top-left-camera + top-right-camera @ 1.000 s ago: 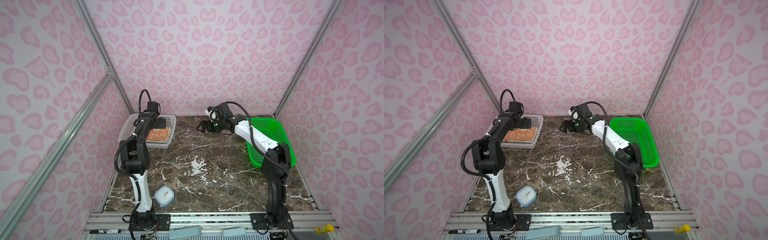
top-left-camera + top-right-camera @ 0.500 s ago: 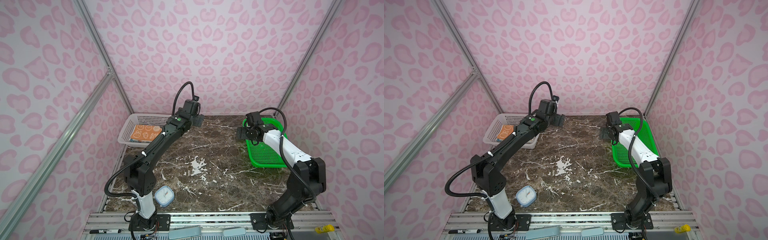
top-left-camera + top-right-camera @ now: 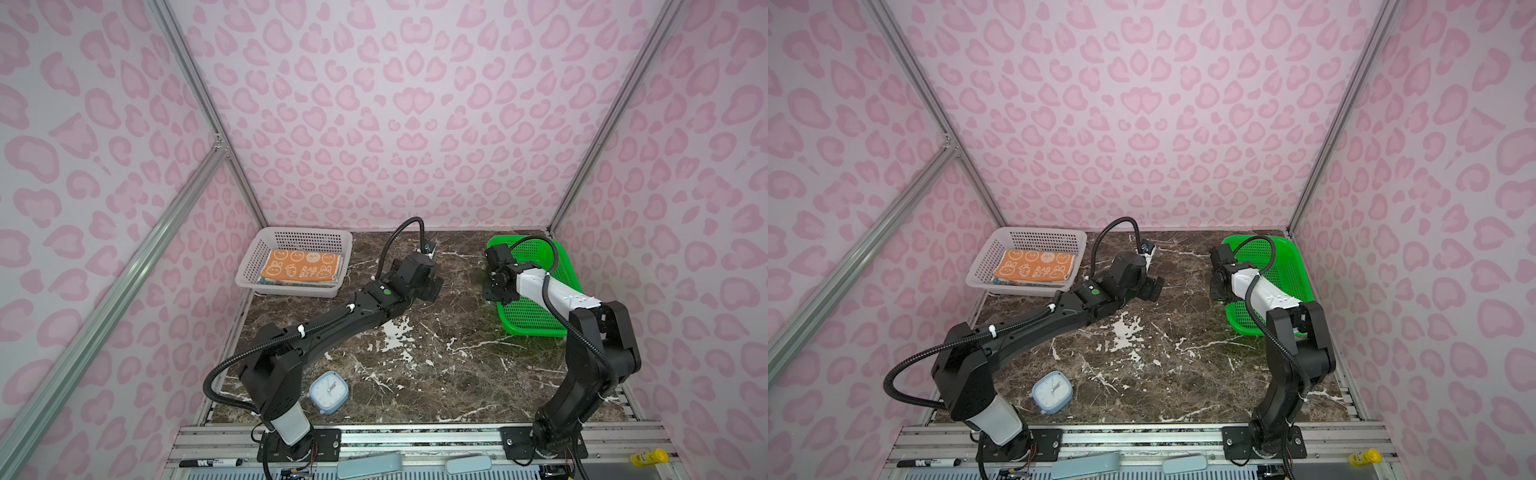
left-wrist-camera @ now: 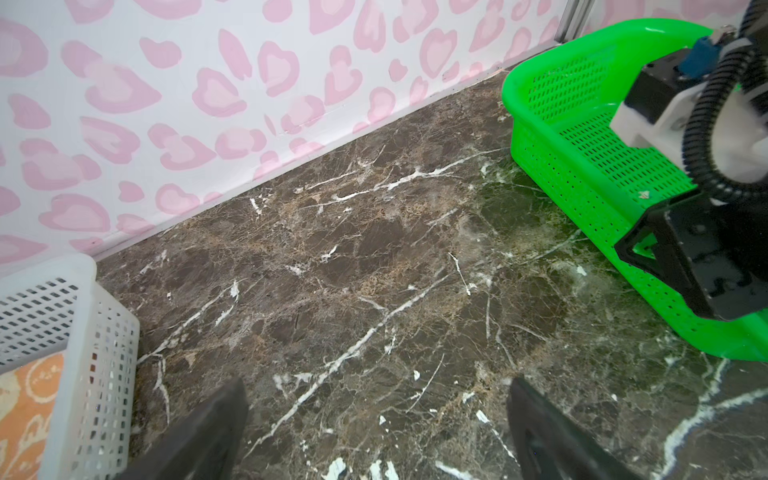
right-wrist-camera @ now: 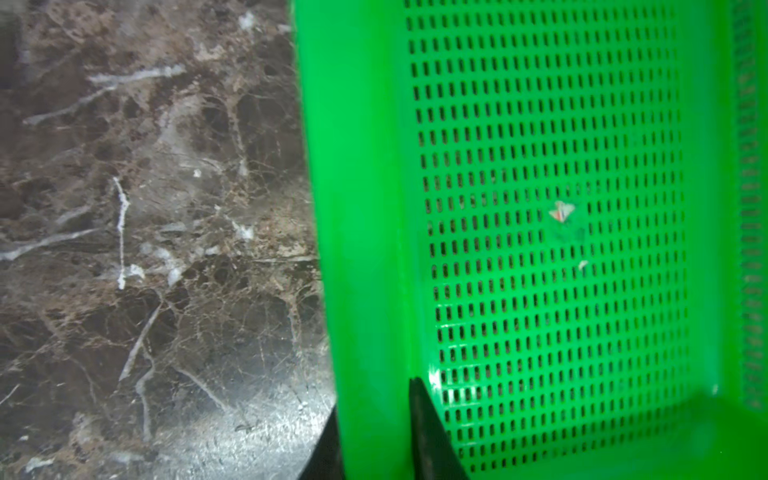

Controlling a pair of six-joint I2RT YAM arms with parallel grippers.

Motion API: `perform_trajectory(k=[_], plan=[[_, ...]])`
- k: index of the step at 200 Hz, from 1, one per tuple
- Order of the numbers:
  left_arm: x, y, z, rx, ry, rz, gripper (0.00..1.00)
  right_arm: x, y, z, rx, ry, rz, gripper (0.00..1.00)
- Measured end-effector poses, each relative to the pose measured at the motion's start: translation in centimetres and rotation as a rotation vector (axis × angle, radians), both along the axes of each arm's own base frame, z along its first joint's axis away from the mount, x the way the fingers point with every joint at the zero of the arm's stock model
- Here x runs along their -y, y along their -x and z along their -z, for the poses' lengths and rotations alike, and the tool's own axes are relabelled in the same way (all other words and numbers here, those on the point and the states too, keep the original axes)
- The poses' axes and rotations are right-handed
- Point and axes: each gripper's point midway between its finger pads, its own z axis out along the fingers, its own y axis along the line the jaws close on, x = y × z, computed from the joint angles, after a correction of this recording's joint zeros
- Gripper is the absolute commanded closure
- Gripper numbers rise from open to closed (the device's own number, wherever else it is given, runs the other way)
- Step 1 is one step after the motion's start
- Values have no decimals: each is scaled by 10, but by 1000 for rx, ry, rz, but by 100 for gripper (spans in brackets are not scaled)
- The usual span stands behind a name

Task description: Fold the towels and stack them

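the towels (image 3: 300,286) lie folded in one flat stack inside the white basket (image 3: 307,242). the stack is well apart from the left gripper (image 4: 376,384), on the side away from the right gripper (image 5: 374,395), and farther still from that one. the orange towel (image 3: 1034,266) is on top. it is terry cloth printed in cream with a row of round faces, small bunnies and the letters "rab bit". under it only thin blue and pale edges of the cloths below show, so their prints cannot be read.

the left gripper hangs over bare stone with its fingers wide apart. the right gripper is clamped on the green basket (image 3: 536,318), on the wall that faces the left gripper, with one finger outside and one inside. a couple of tiny scraps (image 5: 561,212) lie on its mesh floor.

the marble tabletop (image 3: 415,374) is dark brown with white veins. a pale blue alarm clock (image 3: 329,392) sits near the left arm's base, well behind its gripper. walls (image 3: 395,104) with pink heart-like blotches close in three sides, framed by aluminium struts (image 3: 199,95).
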Motion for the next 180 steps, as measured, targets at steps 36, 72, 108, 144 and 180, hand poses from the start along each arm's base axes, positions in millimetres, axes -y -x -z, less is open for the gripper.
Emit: perform_trajectory(k=[36, 72, 108, 144, 180], plan=[[-24, 17, -2, 5, 26, -40, 2, -55, -9, -23, 49, -61, -75, 100], [-50, 32, -3, 21, 47, -88, 2, -133, -20, -35, 86, -216, -106, 100], [-88, 41, -6, 42, 71, -180, 2, -212, -36, -33, 96, -358, -118, 100], [-140, 47, -2, 44, 114, -297, 2, -267, -46, -28, 98, -413, -144, 91], [-171, 53, 4, 38, 143, -365, 2, -285, -51, -21, 81, -459, -140, 70]])
